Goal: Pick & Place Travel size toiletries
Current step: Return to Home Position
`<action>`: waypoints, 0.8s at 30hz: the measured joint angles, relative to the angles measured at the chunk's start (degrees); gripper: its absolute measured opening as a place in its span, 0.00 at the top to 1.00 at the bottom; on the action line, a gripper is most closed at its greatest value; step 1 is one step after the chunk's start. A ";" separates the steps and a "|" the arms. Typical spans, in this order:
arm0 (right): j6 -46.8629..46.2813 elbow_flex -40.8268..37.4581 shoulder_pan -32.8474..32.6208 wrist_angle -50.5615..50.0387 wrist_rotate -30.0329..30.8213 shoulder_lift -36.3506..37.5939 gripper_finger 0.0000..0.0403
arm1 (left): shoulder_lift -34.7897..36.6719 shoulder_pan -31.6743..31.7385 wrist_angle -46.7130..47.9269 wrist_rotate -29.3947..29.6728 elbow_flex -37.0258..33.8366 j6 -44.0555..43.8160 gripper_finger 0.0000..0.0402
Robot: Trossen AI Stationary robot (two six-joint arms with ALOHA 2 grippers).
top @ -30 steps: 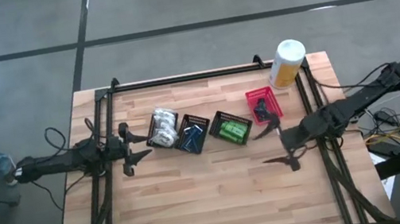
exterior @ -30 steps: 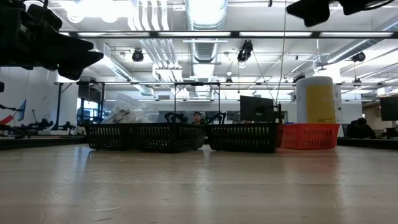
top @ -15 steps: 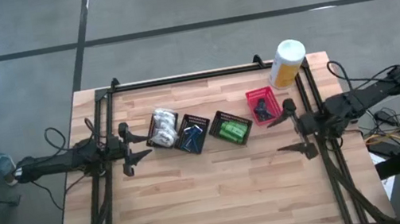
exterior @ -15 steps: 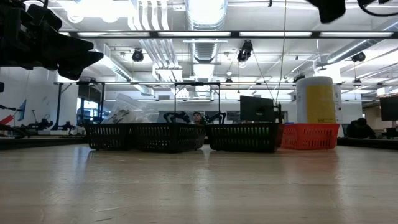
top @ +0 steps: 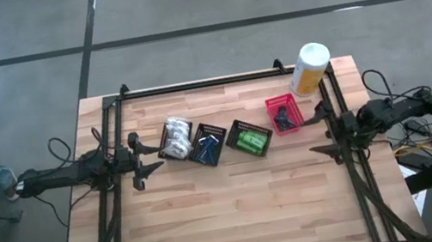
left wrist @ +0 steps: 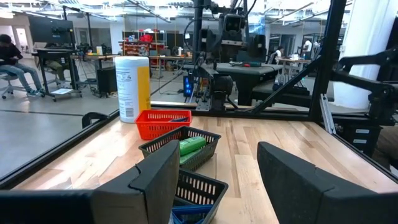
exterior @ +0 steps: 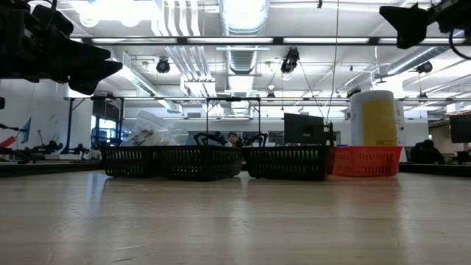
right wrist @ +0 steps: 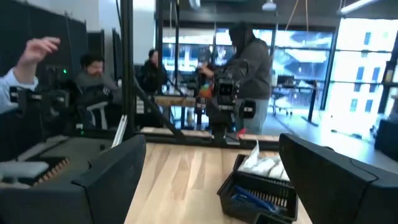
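Wood bench [top: 239, 213], row of mesh baskets [exterior: 287, 163] | toiletries [top: 248, 140] lie inside them | my left fingers [left wrist: 152, 180], right fingers [right wrist: 109, 177] spread, empty, at opposite bench sides | best tucked home high, clear of baskets.

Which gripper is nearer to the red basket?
Right. The right gripper hangs open just beside the red basket; the left gripper sits far off, past the three black baskets.

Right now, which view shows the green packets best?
The high view: looking straight down into their black basket, it shows the green packets openly. The left wrist view shows them sideways, partly behind the basket wall. The low view shows only basket walls; the right wrist view, nothing.
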State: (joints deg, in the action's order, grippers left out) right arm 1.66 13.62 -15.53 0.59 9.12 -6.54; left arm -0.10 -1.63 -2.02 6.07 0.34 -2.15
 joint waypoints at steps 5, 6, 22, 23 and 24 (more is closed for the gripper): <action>-0.99 -6.23 -0.01 0.92 0.07 6.49 0.10 | -0.01 0.00 -0.02 0.00 0.00 -0.02 0.45; -2.06 -7.15 0.04 2.26 -0.12 6.51 0.10 | -0.02 0.00 -0.02 0.00 0.00 -0.01 0.45; -10.53 -13.06 0.70 2.22 4.56 5.69 0.10 | -1.14 -0.02 0.04 -0.02 0.00 -0.02 0.45; -11.47 -13.06 0.70 2.18 4.55 5.68 0.10 | -1.14 -0.02 0.04 -0.01 0.00 -0.02 0.45; -12.12 -13.06 0.70 2.15 4.55 5.67 0.10 | -1.14 -0.02 0.04 -0.02 0.00 -0.02 0.45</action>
State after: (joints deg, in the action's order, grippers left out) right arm -10.46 0.56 -14.83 2.74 13.67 -0.87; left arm -1.23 -1.65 -1.98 6.05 0.34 -2.17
